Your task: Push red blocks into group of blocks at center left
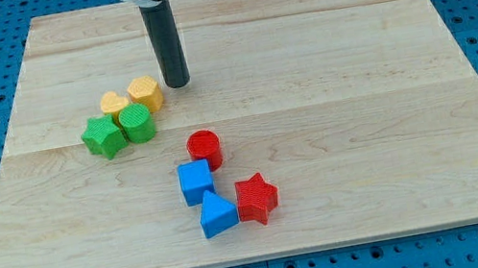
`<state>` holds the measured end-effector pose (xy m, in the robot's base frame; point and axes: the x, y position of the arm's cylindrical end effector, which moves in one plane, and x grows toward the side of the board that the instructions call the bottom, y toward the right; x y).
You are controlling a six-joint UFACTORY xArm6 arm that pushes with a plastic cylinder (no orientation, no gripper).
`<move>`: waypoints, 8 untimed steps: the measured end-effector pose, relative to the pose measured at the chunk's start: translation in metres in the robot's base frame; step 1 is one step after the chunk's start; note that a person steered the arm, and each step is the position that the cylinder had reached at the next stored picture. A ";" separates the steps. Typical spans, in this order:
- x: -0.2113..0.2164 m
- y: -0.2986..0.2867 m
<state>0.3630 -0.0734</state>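
Note:
A red cylinder point(204, 147) lies near the board's middle, below the group. A red star point(256, 198) lies lower, at the view's bottom centre, touching a blue triangle point(217, 214). The group at centre left holds a yellow heart point(114, 103), a yellow hexagon point(146, 93), a green star point(102, 136) and a green cylinder point(136, 123). My tip point(178, 84) rests on the board just right of the yellow hexagon, well above the red cylinder.
A blue cube point(195, 181) sits between the red cylinder and the blue triangle, touching both. The wooden board point(357, 85) lies on a blue pegboard table.

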 end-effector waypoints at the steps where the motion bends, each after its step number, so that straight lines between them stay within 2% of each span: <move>1: -0.014 -0.022; 2: 0.000 -0.034; 3: 0.012 -0.017; 4: 0.036 0.070; 5: 0.121 0.147; 6: 0.150 0.135; 8: 0.228 0.198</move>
<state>0.5914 0.1248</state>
